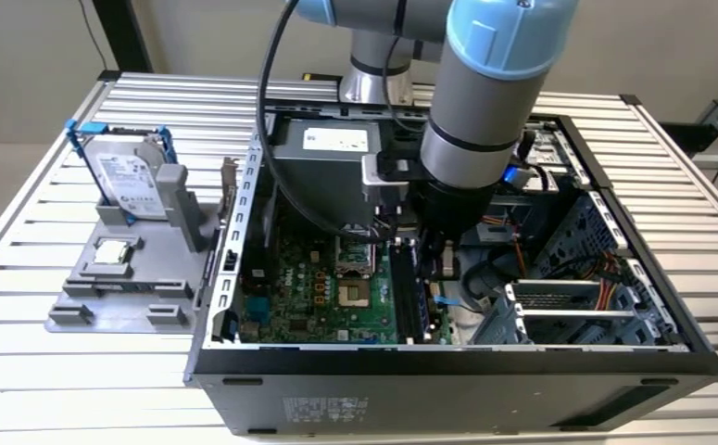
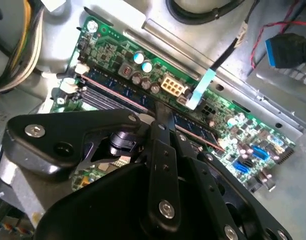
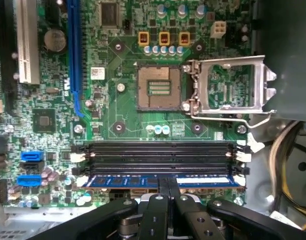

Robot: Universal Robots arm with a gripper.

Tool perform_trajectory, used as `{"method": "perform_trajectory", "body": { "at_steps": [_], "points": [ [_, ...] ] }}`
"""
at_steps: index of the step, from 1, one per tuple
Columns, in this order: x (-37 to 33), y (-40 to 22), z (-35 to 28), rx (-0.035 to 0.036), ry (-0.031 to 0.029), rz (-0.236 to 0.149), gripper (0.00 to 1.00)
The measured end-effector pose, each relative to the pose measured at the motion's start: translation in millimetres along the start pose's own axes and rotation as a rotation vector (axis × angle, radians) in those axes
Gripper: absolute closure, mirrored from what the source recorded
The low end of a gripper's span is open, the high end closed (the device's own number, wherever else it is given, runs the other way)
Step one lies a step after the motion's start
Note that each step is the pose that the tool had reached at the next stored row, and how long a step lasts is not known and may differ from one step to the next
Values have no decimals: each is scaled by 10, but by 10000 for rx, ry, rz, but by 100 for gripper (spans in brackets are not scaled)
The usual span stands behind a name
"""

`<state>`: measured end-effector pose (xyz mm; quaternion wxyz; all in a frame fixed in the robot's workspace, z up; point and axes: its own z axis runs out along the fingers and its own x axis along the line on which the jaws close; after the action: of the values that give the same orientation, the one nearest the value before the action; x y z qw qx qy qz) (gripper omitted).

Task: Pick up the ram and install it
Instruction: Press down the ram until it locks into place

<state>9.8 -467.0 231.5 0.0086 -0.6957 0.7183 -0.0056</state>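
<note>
The ram is a long blue-green stick standing on edge in the outermost memory slot of the motherboard, beside three empty black slots. My gripper is shut on the middle of its top edge, its black fingers pressed together. The second wrist view shows the ram running both ways from the fingertips. In the exterior view my gripper reaches down into the open computer case. I cannot tell whether the stick is fully seated.
The open processor socket and its raised metal frame lie beyond the slots. Cables and a drive cage crowd the case on the exterior view's right. Outside, a grey fixture holds a hard drive and a processor chip.
</note>
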Motion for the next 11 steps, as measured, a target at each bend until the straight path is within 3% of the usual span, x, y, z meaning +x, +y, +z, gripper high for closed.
{"method": "perform_trajectory", "body": {
  "at_steps": [11],
  "points": [
    [0, -6, -322, -21, 7, 0, 100]
  ]
}}
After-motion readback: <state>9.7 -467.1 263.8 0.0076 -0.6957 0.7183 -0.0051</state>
